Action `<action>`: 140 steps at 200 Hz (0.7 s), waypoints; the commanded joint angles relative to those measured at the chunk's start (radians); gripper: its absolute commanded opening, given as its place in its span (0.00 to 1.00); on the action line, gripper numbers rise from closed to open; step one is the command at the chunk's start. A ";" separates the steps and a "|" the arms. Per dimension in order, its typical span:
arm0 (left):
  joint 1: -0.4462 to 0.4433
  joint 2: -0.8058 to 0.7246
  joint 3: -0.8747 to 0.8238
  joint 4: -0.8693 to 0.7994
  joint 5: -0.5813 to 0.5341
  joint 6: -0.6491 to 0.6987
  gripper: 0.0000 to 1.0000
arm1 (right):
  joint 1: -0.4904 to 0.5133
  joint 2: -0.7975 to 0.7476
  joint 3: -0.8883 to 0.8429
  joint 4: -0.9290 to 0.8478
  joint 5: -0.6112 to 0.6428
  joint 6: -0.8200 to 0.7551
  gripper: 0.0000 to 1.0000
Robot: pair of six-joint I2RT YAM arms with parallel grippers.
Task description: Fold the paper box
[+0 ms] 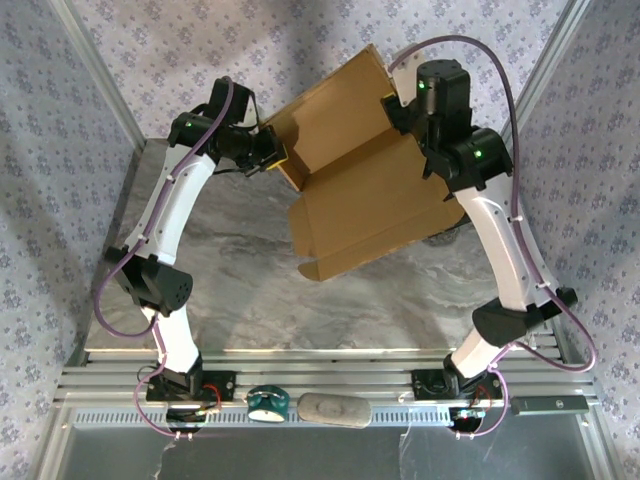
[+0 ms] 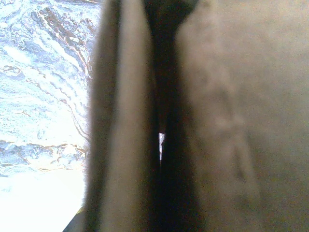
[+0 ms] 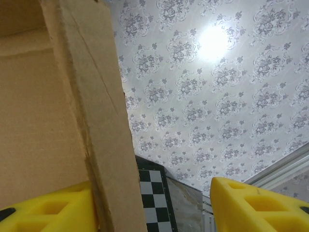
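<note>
**Two arms flank a tilted cardboard box**

The left gripper [image 1: 273, 153] is clamped tight on the edge of the paper box [image 1: 365, 190], which leans away from it, tilted over the marble table [image 1: 250, 290]. At the box's far corner, the right gripper [image 3: 154, 205] has its jaws apart. A cardboard flap lies against one yellow finger [image 3: 48, 208], well clear of the other, with patterned wallpaper [image 3: 217, 111] beyond.

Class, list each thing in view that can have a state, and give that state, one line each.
box: partly folded, flaps raised, tilted.
left gripper: shut on the box's left edge.
right gripper: open, a box flap beside one finger.
</note>
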 commanded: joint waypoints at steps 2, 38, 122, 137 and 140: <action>-0.006 -0.041 0.015 -0.001 0.012 -0.020 0.00 | -0.017 0.014 -0.004 0.009 -0.019 0.032 0.60; -0.007 -0.042 0.017 -0.001 0.012 -0.020 0.00 | -0.013 0.092 0.087 -0.050 0.007 -0.003 0.54; -0.007 -0.045 0.017 -0.005 0.009 -0.014 0.00 | 0.042 0.180 0.152 0.016 0.280 -0.164 0.00; -0.006 -0.047 0.017 -0.007 0.004 -0.012 0.00 | 0.041 0.166 0.123 0.036 0.289 -0.182 0.00; -0.006 -0.047 0.017 -0.008 0.002 -0.012 0.00 | 0.041 0.163 0.116 0.040 0.290 -0.187 0.00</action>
